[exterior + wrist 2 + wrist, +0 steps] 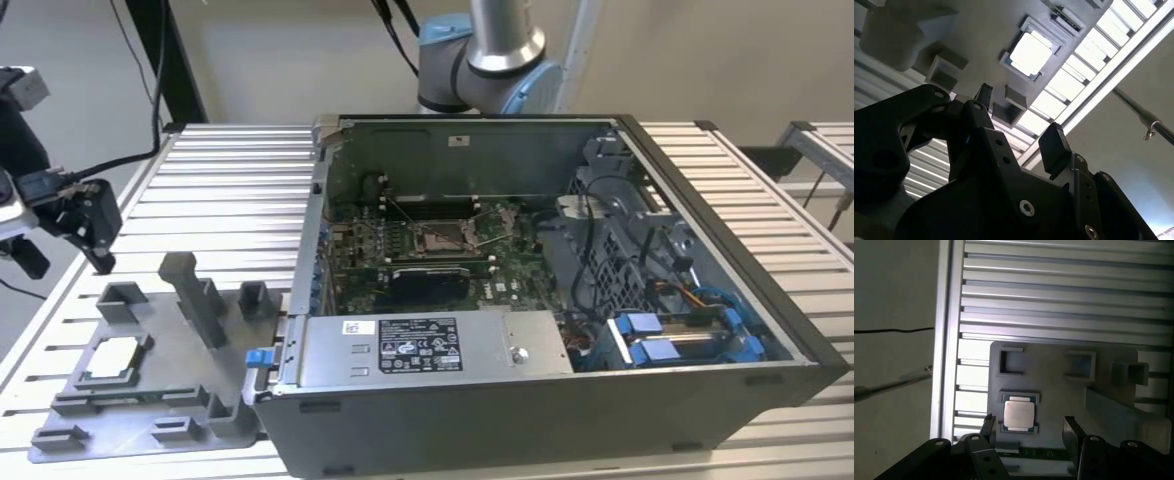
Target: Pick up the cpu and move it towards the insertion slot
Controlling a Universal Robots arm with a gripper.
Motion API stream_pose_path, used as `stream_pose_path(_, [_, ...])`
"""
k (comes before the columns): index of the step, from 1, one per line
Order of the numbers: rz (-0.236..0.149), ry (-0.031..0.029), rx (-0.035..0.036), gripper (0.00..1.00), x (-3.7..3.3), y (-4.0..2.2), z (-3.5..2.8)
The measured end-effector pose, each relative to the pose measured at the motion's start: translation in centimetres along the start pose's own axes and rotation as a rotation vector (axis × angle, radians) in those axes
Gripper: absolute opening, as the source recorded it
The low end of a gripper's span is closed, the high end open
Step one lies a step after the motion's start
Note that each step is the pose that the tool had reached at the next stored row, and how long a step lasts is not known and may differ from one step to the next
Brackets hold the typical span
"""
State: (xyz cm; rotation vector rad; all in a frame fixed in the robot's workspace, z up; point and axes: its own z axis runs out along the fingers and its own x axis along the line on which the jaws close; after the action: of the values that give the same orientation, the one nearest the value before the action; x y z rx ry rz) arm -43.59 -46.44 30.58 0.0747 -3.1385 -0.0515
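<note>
The cpu [114, 355] is a pale square plate lying flat in a recess of the grey fixture [174, 405], on the exterior view's left. My gripper [91, 240] hangs above the table's far-left edge, higher than the fixture and apart from the cpu. In both wrist views its black fingers stand apart with nothing between them. The cpu [1019, 413] lies between and beyond the gripper [1029, 426] in the first wrist view; the second wrist view shows the cpu [1030, 52] farther off from the gripper [1019, 115]. The insertion slot [441, 237] sits on the green motherboard inside the open computer case.
Grey posts [200, 300] rise from the fixture between the cpu and the case wall [320, 240]. A white-labelled metal box [414, 345] lines the case's near side and a black block [427, 287] lies beside the slot. The slatted table's edge [946, 340] runs beside the fixture.
</note>
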Motion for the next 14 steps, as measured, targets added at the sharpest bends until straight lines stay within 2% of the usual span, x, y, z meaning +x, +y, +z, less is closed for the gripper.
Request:
stream_pose_path(6, [0.000,0.0002,0.0001,1.00,0.02,-0.06,1.06])
stream_pose_path(14, [0.000,0.0002,0.0001,1.00,0.15,-0.55,2.44])
